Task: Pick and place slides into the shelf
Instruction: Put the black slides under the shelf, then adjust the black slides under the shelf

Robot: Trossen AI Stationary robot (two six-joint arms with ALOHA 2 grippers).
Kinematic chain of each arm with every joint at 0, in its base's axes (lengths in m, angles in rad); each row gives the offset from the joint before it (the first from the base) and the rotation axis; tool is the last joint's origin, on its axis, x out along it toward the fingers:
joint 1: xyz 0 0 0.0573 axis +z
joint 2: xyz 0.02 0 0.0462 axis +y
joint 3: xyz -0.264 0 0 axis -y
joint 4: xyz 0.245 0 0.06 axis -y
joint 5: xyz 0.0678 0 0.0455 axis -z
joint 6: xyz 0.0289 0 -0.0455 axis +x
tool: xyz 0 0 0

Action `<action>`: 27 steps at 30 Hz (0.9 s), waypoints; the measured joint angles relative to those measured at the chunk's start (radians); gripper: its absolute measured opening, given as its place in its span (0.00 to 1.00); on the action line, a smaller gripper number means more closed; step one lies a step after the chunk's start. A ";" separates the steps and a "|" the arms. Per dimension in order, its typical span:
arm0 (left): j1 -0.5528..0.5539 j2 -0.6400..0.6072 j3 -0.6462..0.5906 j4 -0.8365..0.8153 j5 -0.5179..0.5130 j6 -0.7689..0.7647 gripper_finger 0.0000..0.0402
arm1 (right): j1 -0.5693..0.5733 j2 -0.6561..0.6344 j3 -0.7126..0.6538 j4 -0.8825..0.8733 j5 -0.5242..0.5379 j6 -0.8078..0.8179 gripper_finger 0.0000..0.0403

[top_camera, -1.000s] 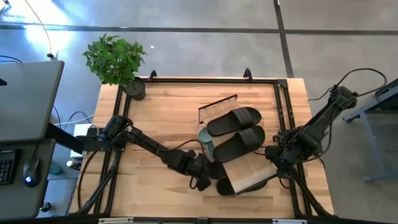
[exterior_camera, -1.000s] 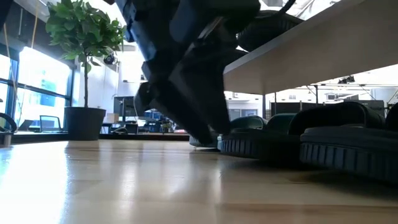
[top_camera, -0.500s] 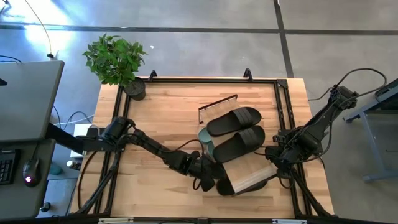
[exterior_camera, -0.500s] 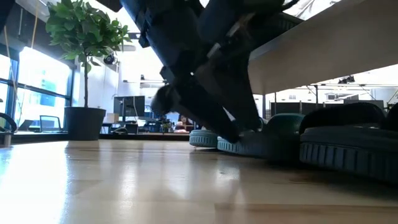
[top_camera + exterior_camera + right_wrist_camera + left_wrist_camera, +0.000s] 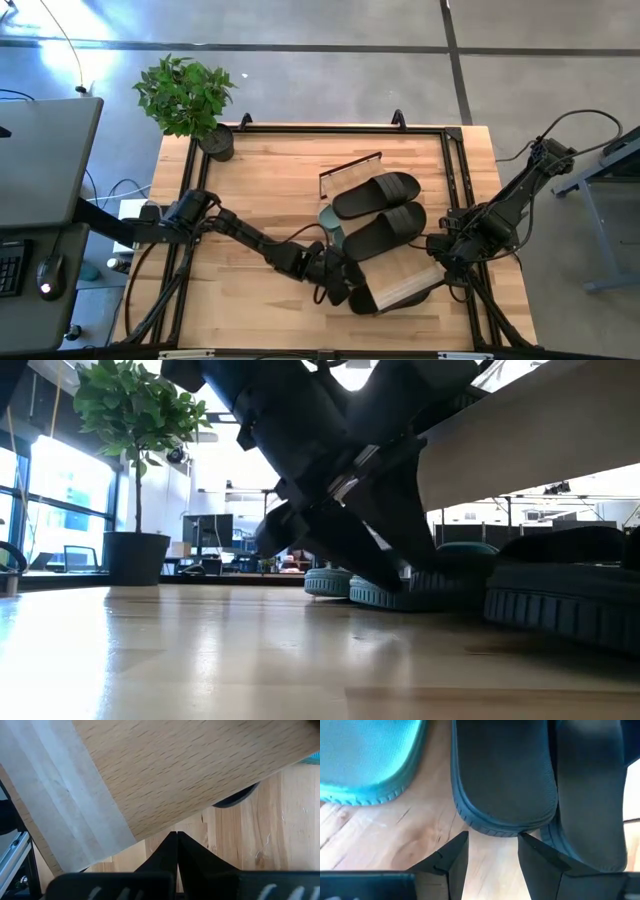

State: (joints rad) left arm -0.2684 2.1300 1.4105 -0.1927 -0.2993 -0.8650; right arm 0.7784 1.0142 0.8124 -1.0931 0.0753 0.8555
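Beneath the shelf (image 5: 405, 283), black slide (image 5: 505, 775) (untouched)

Grey concrete floor (image 5: 330, 85), potted plant (image 5: 185, 100), bright windows (image 5: 65, 510), desk (image 5: 40, 165)

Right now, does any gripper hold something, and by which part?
Nothing is held. The left gripper has open fingers at a black slide's end; the right gripper is shut, empty.

Two dark, jointed arms trail black cables; each tool (image 5: 492, 852) ends in angular black fingers.
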 joint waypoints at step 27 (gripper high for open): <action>-0.136 -0.076 0.003 0.001 0.112 0.051 0.38 | 0.000 0.000 0.000 -0.017 0.001 0.018 0.00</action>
State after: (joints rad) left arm -0.4044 2.0543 1.4136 -0.1915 -0.1868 -0.8144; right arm 0.7788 1.0142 0.8124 -1.1099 0.0761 0.8739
